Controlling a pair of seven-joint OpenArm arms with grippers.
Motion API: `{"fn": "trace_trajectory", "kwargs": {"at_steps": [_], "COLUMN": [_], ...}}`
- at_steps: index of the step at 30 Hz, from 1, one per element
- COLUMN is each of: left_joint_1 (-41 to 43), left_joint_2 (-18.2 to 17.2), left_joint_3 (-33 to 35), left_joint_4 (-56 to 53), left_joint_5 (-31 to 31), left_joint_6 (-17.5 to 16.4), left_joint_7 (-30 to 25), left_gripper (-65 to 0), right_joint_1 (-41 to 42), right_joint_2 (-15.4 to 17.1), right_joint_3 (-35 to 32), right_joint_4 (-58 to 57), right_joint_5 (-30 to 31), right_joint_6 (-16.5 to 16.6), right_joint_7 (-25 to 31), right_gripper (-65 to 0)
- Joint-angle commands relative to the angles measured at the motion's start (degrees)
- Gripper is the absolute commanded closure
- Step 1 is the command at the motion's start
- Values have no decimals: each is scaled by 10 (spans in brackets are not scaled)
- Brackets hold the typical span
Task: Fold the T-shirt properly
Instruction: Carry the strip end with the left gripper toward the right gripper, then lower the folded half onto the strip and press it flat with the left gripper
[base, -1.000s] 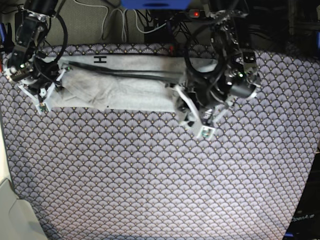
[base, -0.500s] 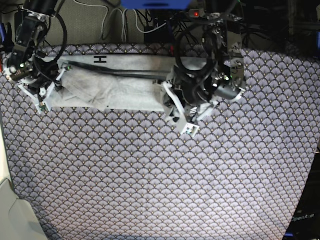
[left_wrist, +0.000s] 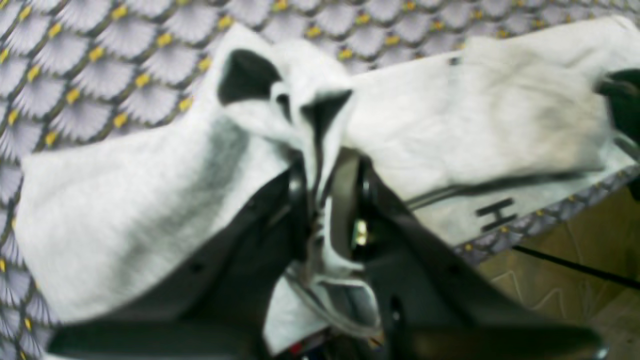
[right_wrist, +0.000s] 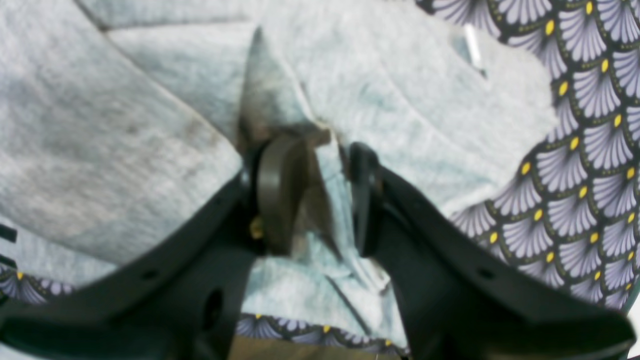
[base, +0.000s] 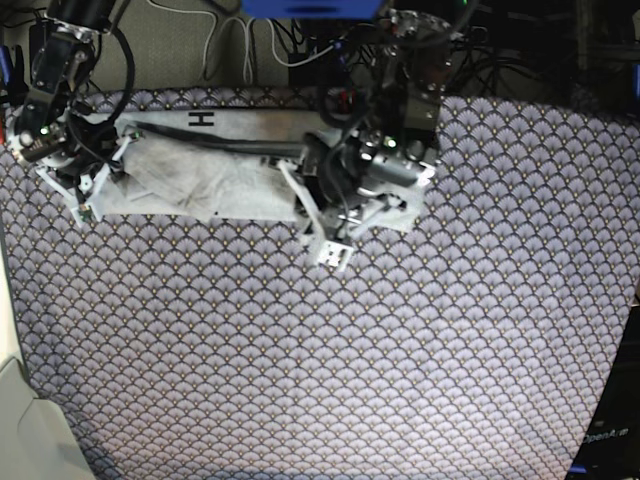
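Since a second ago the left fingers (base: 318, 232), clenched on one end of the T-shirt (base: 215, 175), have carried it toward the right fingers (base: 95, 195), which have the other end between them above the bench (base: 400, 360). Long strip made; crosswise folding remains.

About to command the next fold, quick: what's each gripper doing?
Left gripper: closed on a bunched fold of the T-shirt.
Right gripper: part open around the T-shirt's edge.
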Motion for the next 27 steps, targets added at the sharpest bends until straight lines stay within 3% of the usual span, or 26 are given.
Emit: {"fn": "trace_trajectory", "kwargs": {"at_steps": [1, 6, 8, 12, 20, 24, 27], "left_joint_1": [-6, -6, -6, -6, -5, -1, -1], "left_joint_2": [5, 5, 5, 5, 5, 5, 5], "left_joint_3": [12, 51, 61, 79, 103, 103, 102], "left_joint_4": [7, 8, 5, 4, 4, 7, 8], "left_joint_5": [12, 40, 39, 39, 36, 39, 38], "left_joint_6": [7, 96, 116, 119, 117, 117, 116], "left_joint_7": [-8, -8, -8, -8, 10, 14, 14], "left_gripper": [-4, -5, -9, -50, -61, -131, -146], "right_joint_1": [4, 3, 3, 3, 3, 3, 3], "right_joint_2": [7, 7, 7, 7, 7, 7, 7], "right_joint_3": [2, 2, 2, 2, 2, 2, 2], "right_joint_4": [9, 9, 9, 9, 11, 12, 12], "right_joint_5": [2, 2, 2, 2, 2, 2, 2], "right_joint_6": [0, 0, 0, 0, 0, 0, 0], "right_joint_7": [5, 5, 5, 4, 4, 4, 4], "right_gripper": [-203, -203, -203, -203, -203, -203, -203]}}
